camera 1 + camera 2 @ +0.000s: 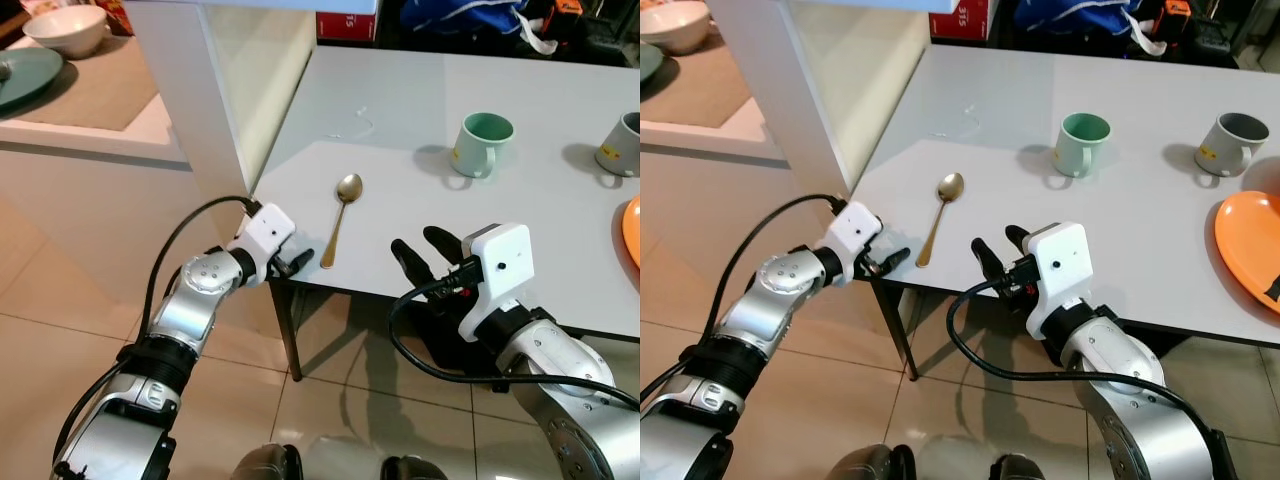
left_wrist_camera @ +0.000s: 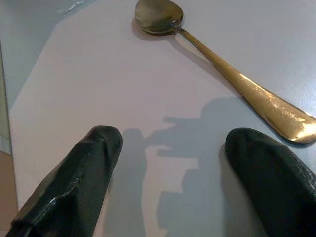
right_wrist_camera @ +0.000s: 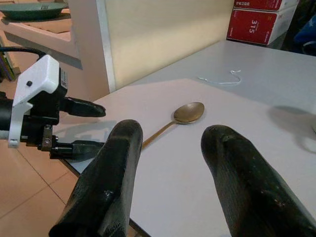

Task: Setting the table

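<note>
Spoon (image 1: 341,214) lies flat on the white worktop (image 1: 1120,230), bowl pointing away from the robot and handle tip near the front edge, just ahead of the left fingers (image 2: 91,170). The left gripper (image 1: 293,262) hovers at the worktop's corner with its two fingers spread wide and holding nothing; in the left wrist view the handle end sits just off the outer side of one finger, not yet between the two. The right gripper (image 1: 1000,255) is also parted and empty, poised over the front edge a little to the other side of the spoon.

The step in hand looks like the reach for the spoon, before any grasp. The next move probably calls for the left fingers to shift sideways so the thin handle falls between them, then drop low to the surface and close; a flat, slim handle on a smooth top may slide or slip out. Beyond the right fingers stand a green mug (image 1: 1080,143), a grey mug (image 1: 1230,145) and an orange plate (image 1: 1248,235).
</note>
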### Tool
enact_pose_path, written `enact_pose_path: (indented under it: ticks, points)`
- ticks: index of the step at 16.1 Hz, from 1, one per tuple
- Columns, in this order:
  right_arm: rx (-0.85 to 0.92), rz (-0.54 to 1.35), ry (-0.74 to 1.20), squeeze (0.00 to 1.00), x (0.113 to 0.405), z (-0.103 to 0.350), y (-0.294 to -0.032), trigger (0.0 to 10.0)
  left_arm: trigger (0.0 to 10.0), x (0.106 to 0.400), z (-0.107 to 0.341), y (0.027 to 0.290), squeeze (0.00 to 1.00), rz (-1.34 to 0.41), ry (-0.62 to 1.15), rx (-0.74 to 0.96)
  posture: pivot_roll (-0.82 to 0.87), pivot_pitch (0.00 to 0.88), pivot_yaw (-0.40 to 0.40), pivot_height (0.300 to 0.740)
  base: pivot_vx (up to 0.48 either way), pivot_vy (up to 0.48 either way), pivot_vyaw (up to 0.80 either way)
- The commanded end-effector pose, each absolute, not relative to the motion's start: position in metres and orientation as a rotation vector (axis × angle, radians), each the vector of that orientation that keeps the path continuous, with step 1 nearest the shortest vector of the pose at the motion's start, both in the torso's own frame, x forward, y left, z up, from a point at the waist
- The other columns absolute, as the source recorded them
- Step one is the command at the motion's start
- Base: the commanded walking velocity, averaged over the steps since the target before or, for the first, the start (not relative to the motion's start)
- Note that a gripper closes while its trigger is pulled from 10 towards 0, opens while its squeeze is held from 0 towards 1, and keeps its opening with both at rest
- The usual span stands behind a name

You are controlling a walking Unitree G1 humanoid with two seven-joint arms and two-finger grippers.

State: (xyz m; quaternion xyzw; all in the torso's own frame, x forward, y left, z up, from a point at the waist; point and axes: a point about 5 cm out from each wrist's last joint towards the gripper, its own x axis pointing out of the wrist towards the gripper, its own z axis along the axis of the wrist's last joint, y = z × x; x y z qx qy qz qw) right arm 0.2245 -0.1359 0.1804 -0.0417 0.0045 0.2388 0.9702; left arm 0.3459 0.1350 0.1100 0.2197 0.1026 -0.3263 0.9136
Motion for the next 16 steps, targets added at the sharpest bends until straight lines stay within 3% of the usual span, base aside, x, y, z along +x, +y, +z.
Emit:
enact_pose_path:
  ticks: [1,10,14,16]
  points:
    - [-0.098,0.478,0.006,0.00,0.224,0.181,-0.137,10.0,10.0,0.347,0.107,0.134,0.00,-0.681,0.235,0.463,-0.09,0.063,0.086,0.740,0.000,0.000,0.00]
    - [-0.121,0.440,-0.022,0.00,0.229,0.183,-0.140,10.0,10.0,0.364,0.112,0.112,0.00,-0.677,0.229,0.457,-0.12,0.022,0.129,0.740,0.000,0.000,0.00]
    - [-0.130,0.402,-0.060,0.00,0.237,0.190,-0.146,10.0,10.0,0.372,0.134,0.132,0.00,-0.542,0.117,0.428,-0.10,0.019,0.100,0.740,0.000,0.000,0.00]
    - [-0.105,0.288,-0.060,0.00,0.243,0.189,-0.152,10.0,10.0,0.372,0.159,0.147,0.00,-0.396,-0.017,0.249,-0.07,0.021,0.055,0.740,0.000,0.000,0.00]
